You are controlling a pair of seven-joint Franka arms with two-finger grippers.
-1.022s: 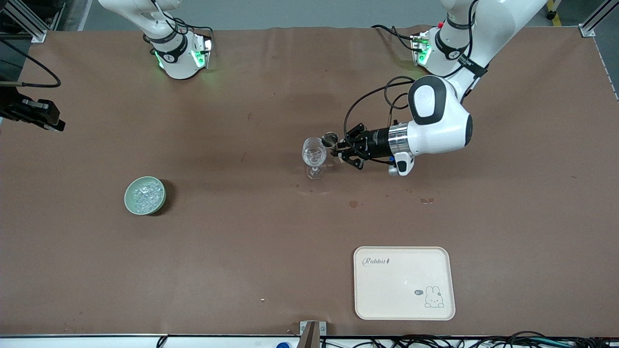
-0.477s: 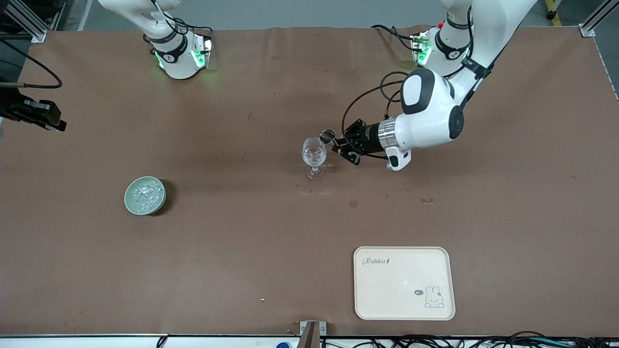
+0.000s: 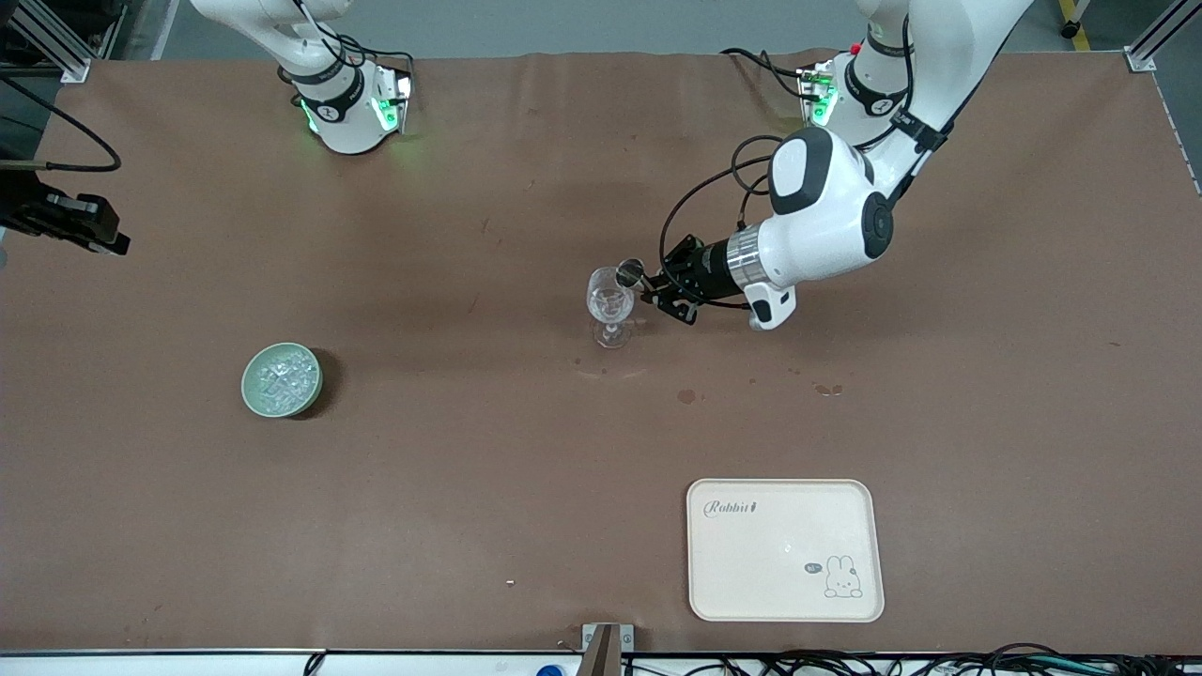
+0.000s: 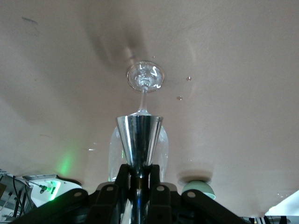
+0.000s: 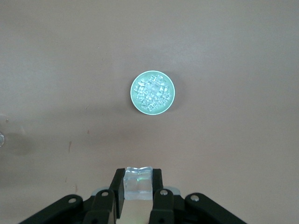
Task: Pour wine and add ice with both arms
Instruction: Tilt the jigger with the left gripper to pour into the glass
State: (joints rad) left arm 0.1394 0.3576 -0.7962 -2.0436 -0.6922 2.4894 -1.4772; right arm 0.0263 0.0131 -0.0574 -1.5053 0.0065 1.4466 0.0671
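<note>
- Front view: the left gripper [image 3: 657, 286] reaches in slanting down from the left arm's end of the table and holds a small metal cup [image 3: 630, 273] tipped at the rim of a wine glass [image 3: 610, 302] that stands upright mid-table. A green bowl [image 3: 282, 378] heaped with ice [image 3: 281, 375] sits on the table [image 3: 470, 488] toward the right arm's end, nearer the camera than the glass and well apart from it. A cream tray [image 3: 785, 549] with a rabbit drawing lies near the camera edge, toward the left arm's end. The right gripper [image 3: 84, 223] waits up high at the right arm's end; from here its jaws cannot be judged.
- Left wrist view: only this angle shows the grip. The left gripper [image 4: 138, 173] has its fingers [image 4: 122, 173] closed tight on the narrow base of the cup [image 4: 139, 137], a shiny cone widening away from the jaws. The glass [image 4: 140, 84] shows past it, foot and stem clear. The bowl [image 4: 198, 187] peeks in at the frame's edge.
- Right wrist view: the right gripper [image 5: 137, 186] looks straight down from above the bowl [image 5: 152, 92], whose ice [image 5: 151, 92] fills it nearly to the rim. Its fingers [image 5: 119, 189] are pressed against a clear block [image 5: 138, 182] held between them, something the front view does not reveal.
</note>
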